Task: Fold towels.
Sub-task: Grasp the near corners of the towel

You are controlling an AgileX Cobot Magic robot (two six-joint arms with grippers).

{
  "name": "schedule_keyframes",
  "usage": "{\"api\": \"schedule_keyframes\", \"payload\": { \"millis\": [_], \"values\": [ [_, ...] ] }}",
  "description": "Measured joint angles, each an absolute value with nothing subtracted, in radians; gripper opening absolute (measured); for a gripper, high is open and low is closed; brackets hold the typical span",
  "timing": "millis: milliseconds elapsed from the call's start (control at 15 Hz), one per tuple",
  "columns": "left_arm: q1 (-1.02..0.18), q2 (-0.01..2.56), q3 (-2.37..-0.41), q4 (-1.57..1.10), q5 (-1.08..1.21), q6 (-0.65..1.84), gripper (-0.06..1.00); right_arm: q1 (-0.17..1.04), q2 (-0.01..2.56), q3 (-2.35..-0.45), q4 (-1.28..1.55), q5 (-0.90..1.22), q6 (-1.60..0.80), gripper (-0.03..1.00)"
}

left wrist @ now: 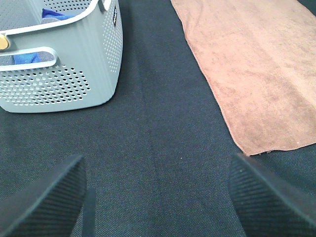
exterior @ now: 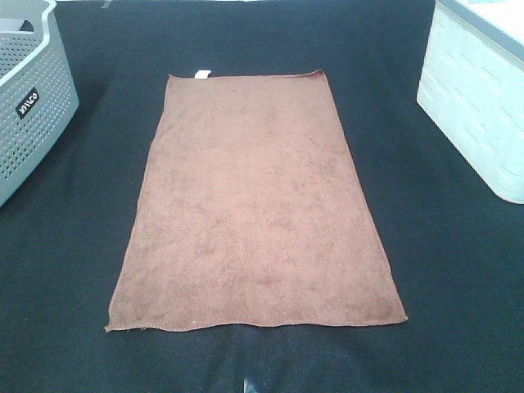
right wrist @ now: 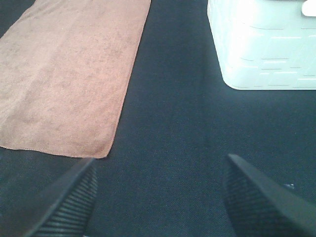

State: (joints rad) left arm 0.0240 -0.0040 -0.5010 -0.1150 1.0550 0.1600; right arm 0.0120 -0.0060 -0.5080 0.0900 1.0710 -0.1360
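Note:
The brown towel (exterior: 255, 205) lies spread flat in the middle of the black table, long side running front to back, with a small white tag (exterior: 201, 75) at its far short edge. It also shows in the left wrist view (left wrist: 256, 69) and the right wrist view (right wrist: 69, 74). Neither arm shows in the high view. My left gripper (left wrist: 158, 197) is open and empty over bare black cloth, beside the towel's near left corner. My right gripper (right wrist: 158, 197) is open and empty over bare cloth, beside the towel's near right corner.
A grey perforated basket (exterior: 33, 98) stands at the far left; the left wrist view (left wrist: 59, 74) shows blue cloth inside it. A white bin (exterior: 479, 106) stands at the far right, also in the right wrist view (right wrist: 261, 44). Black cloth (exterior: 74, 246) covers the table.

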Motion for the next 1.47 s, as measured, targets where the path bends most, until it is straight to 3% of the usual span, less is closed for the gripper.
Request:
{"api": "schedule_keyframes", "payload": {
  "millis": [933, 1333, 1467],
  "values": [
    [0.024, -0.004, -0.503, -0.115, 1.051, 0.16, 0.76, 0.012, -0.006, -0.508, 0.091, 1.07, -0.136, 0.67],
    [0.024, 0.291, -0.485, -0.272, 0.525, 0.127, 0.76, 0.012, 0.27, -0.527, 0.081, 0.868, -0.103, 0.67],
    [0.024, 0.422, -0.484, -0.38, 0.462, 0.125, 0.76, 0.012, 0.397, -0.551, 0.083, 0.846, -0.081, 0.67]
  ]
}}
